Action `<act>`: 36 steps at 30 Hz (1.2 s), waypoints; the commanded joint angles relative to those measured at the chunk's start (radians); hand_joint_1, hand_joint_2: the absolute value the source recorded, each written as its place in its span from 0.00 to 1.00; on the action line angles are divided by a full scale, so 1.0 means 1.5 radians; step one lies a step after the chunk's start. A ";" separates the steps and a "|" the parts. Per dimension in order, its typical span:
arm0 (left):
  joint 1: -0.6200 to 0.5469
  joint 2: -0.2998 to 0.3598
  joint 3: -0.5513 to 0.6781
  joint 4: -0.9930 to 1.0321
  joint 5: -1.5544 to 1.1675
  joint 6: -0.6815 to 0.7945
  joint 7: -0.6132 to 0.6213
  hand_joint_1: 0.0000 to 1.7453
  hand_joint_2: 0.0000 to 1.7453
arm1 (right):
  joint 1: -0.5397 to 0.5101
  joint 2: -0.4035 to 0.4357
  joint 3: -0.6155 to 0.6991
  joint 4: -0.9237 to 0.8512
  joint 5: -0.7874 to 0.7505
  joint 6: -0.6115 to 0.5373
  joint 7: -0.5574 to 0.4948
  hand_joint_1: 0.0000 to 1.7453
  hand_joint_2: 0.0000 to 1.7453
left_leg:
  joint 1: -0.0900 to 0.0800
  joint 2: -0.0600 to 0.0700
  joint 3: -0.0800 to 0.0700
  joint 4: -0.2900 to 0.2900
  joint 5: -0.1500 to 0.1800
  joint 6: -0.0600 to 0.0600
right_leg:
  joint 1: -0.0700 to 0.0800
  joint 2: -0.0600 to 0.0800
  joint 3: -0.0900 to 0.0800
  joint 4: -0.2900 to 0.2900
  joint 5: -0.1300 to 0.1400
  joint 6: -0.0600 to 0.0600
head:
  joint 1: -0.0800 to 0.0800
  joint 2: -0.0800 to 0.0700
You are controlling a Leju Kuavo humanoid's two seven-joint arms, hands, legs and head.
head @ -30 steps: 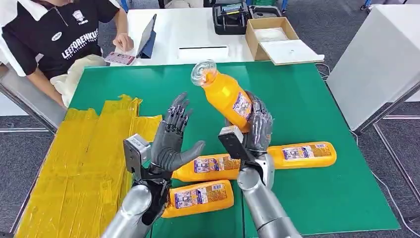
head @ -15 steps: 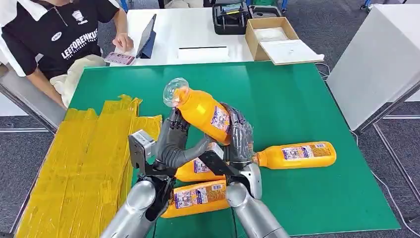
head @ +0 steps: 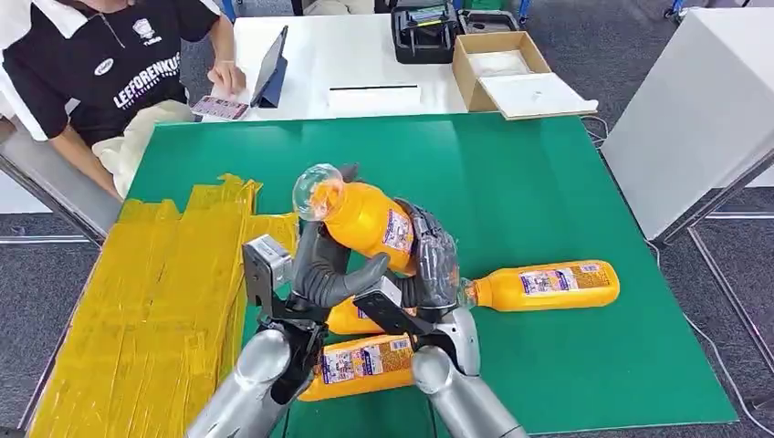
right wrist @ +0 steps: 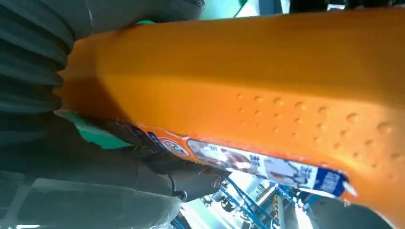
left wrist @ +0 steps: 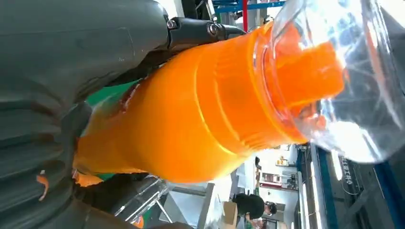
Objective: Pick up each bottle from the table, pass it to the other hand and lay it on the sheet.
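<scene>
Orange bottle (head: 365, 222) mid-frame, cap tilted upper left: right hand (head: 436, 260) clamps its base, left hand (head: 321, 265) wrapped at the neck end, probably gripping too.

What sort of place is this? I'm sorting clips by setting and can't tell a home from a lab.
Probably a robot test or data-collection lab, not a home: a green work table with identical orange bottles laid out, a person seated at a white desk, and grey carpet tiles.
</scene>
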 commanded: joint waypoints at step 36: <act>-0.030 0.005 -0.017 0.037 0.057 0.020 -0.023 1.00 1.00 | -0.022 -0.027 0.136 0.041 0.077 0.061 0.061 1.00 1.00 | 0.000 -0.002 0.002 0.001 -0.001 -0.002 | 0.001 -0.004 0.003 0.000 -0.001 -0.001 | 0.000 0.000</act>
